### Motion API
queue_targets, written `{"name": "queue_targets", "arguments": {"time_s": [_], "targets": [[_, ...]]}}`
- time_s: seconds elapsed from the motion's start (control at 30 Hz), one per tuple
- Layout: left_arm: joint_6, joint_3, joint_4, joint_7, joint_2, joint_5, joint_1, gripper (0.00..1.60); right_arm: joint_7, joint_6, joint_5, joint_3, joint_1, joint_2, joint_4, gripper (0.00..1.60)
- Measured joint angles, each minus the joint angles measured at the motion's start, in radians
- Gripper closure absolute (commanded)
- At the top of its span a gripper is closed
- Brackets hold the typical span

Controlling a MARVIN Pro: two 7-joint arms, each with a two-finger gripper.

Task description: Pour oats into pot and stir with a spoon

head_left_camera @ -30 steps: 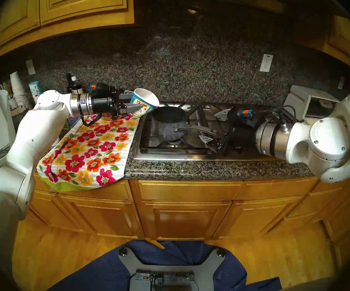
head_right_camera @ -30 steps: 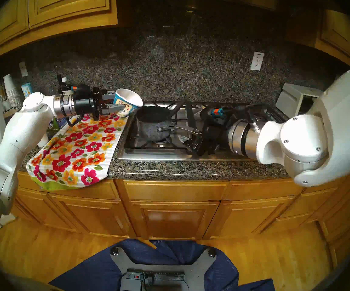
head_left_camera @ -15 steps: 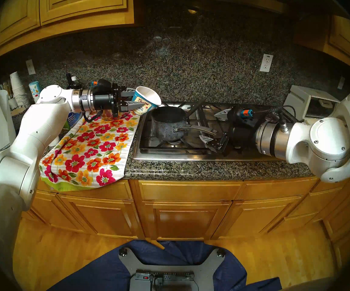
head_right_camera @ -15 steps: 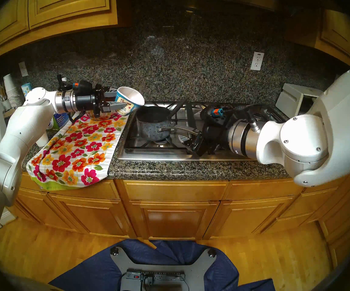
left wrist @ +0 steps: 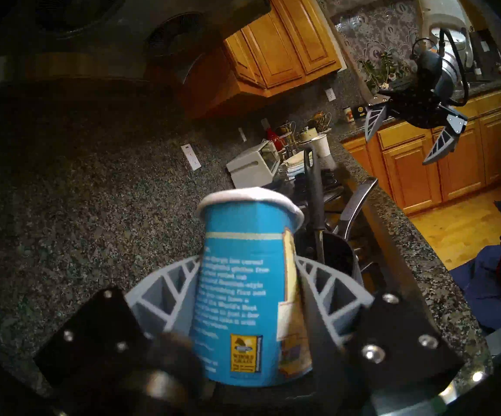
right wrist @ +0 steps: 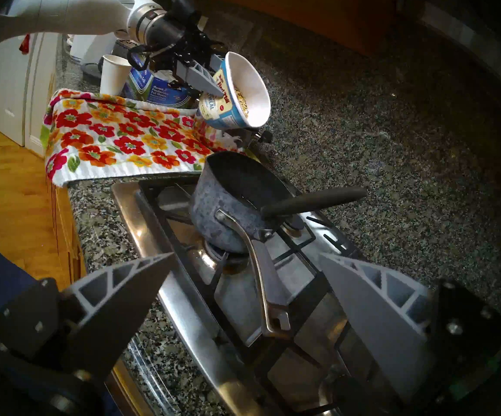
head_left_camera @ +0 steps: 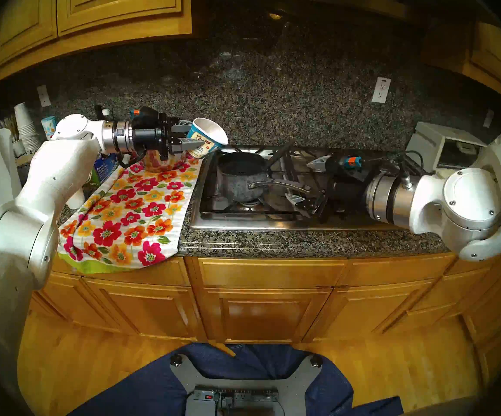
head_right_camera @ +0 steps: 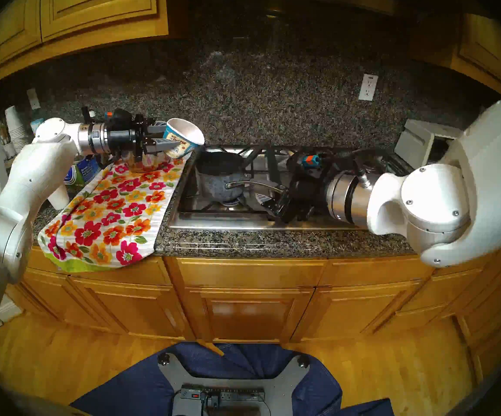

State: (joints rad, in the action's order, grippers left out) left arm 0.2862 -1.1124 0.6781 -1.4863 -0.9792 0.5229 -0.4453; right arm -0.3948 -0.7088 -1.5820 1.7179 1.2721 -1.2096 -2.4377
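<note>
the left claw (head_left_camera: 193, 136) is clamped on the oat cup (head_left_camera: 205, 139), one finger on each side of its blue wall, as the left wrist view shows up close (left wrist: 249, 289). the cup is tipped on its side with its white mouth turned toward the pot (head_left_camera: 240, 176), and it hangs in the air up and to the left of the pot, apart from the rim. the oats (right wrist: 241, 101) lie inside the cup along its lower wall, partway to the lip.

the pot sits on a burner of the stove (head_left_camera: 273, 223). its curved metal handle (head_left_camera: 279, 185) points to the right, away from the cup. the black spoon (right wrist: 312, 202) rests in the pot, its handle leaning over the rim on the far right side of the pot.

the right claw (right wrist: 243, 274) is spread wide, gripping nothing, and hangs to the right of the pot, above the end of the pot's handle without touching it.

left of the pot a flowered towel (head_left_camera: 135, 208) covers the granite surface (head_left_camera: 303, 241), and a plain white paper cup (right wrist: 112, 73) stands beyond the towel's far left end.
</note>
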Motion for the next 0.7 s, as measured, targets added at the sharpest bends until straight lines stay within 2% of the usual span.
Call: {"name": "queue_targets", "arguments": {"time_s": [0.7], "targets": [[0.067,0.135,-0.06,0.0,-0.009,-0.023,0.093,1.05,0.0,0.0,0.0,0.0,0.0,0.0,0.0,0.0]]}}
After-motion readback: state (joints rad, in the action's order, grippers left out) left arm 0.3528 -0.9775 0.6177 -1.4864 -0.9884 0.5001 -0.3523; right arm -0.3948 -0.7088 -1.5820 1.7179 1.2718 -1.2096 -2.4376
